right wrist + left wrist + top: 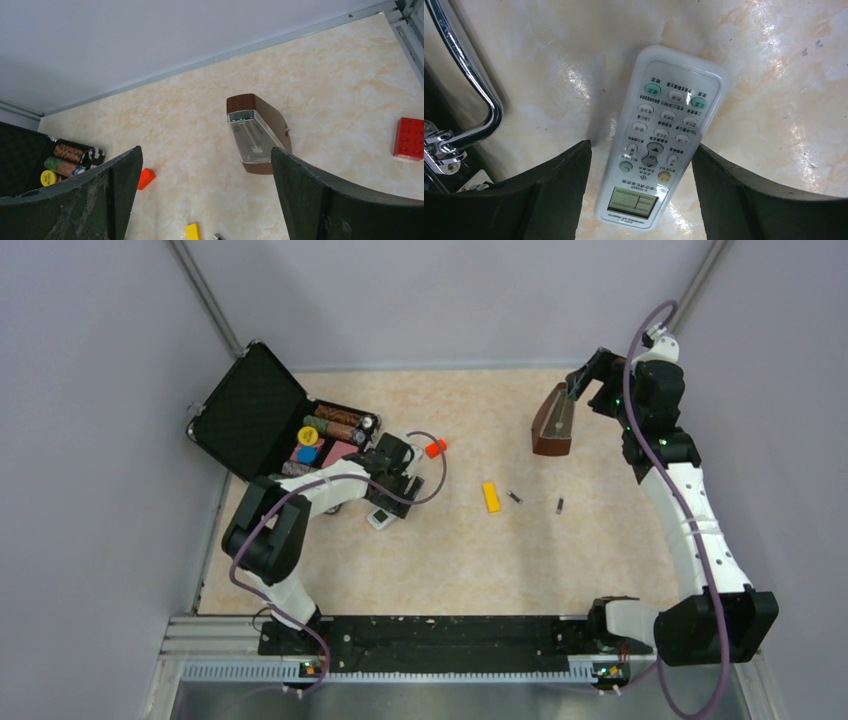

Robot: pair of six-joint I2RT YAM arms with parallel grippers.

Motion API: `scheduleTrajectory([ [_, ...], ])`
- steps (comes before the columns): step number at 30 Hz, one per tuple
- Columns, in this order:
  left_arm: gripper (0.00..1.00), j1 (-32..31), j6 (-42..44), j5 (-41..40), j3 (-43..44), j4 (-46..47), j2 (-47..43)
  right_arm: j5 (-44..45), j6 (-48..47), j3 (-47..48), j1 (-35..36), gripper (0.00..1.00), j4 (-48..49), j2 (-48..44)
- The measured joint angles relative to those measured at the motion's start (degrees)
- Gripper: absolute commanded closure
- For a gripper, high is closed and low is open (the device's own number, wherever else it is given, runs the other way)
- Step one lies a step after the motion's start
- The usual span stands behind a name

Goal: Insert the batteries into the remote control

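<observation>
The remote control (664, 140) is a white bar lying face up on the table, buttons and pale screen showing. My left gripper (641, 146) is open, low over it, one finger on each side of its screen end, neither visibly touching. In the top view the remote's end (383, 517) shows just below the left gripper (390, 490). Two batteries (515, 497) (560, 506) lie loose mid-table, right of a yellow block (490, 497). My right gripper (585, 380) is open, empty and raised at the back right; the tip of one battery (217, 236) shows at the bottom edge of its view.
An open black case (260, 410) with coloured chips stands at the back left; its chrome handle (469, 75) is close to my left gripper. A brown metronome (553, 420) lies below my right gripper. A red wedge (435, 448) and a red block (409, 138) lie on the table.
</observation>
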Motion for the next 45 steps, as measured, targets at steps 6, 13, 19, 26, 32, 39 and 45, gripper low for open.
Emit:
scheduleTrajectory([
  [6,0.55,-0.11,1.62,-0.37,0.11,-0.04,0.02,-0.85,0.63,0.0,0.0,0.04,-0.15,0.39],
  [13,0.79,-0.11,2.25,-0.44,0.09,0.5,-0.04,-3.43,1.55,0.15,0.0,0.05,-2.25,1.16],
  [19,0.81,-0.33,0.17,0.02,-0.96,3.63,-4.39,-9.77,3.48,0.87,0.0,0.08,-5.2,1.97],
  [26,0.8,-2.75,-2.75,4.96,-1.55,10.1,-13.84,-25.05,10.29,0.59,2.23,0.14,-3.43,4.17],
  [32,0.8,-5.07,-3.58,9.81,1.4,13.07,-14.64,-32.33,14.19,-0.04,10.93,0.16,-2.6,9.38],
  [39,0.8,-7.06,-2.49,12.7,5.22,15.21,-14.64,-34.1,14.71,0.66,16.46,0.22,-4.07,14.8],
  [45,0.81,-8.83,-1.25,14.03,7.37,16.85,-14.64,-34.01,14.16,2.23,17.62,0.24,-6.47,17.62],
])
